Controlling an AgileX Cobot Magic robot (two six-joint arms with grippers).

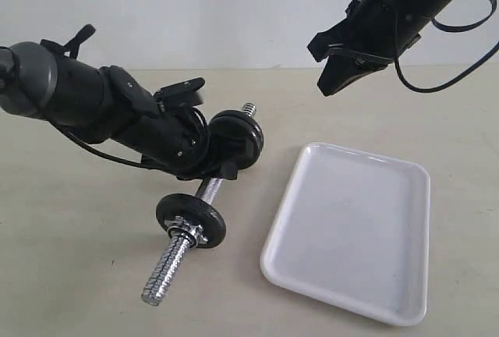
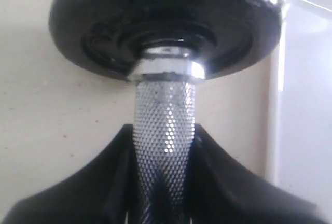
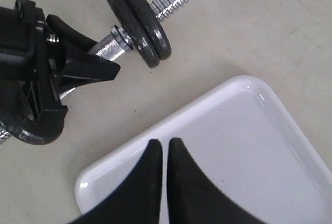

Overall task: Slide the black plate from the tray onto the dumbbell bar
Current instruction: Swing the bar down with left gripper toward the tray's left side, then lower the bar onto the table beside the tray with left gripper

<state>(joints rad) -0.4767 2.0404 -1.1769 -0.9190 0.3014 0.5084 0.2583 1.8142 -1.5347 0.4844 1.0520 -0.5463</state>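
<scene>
The dumbbell bar (image 1: 207,190) lies on a diagonal in the exterior view. Its long axis runs from a long bare threaded end at lower left, nearest the camera, to a short threaded tip pointing to upper right. The left gripper (image 1: 209,175) is clamped on the bar's middle. The black plate (image 1: 248,140) sits on the far end, outermost, pressed face to face against a second disc (image 3: 127,24). A single disc (image 1: 191,220) backed by a star nut (image 1: 187,232) sits toward the near end. The white tray (image 1: 351,228) lies just beside the bar, to the right.

The right gripper (image 3: 165,149) hangs over the tray, fingers almost together with a thin slit between them, gripping nothing.

The left wrist view shows the grip's knurling and a chrome collar (image 2: 166,68) — only the right wrist view clearly separates the 2 far discs.
</scene>
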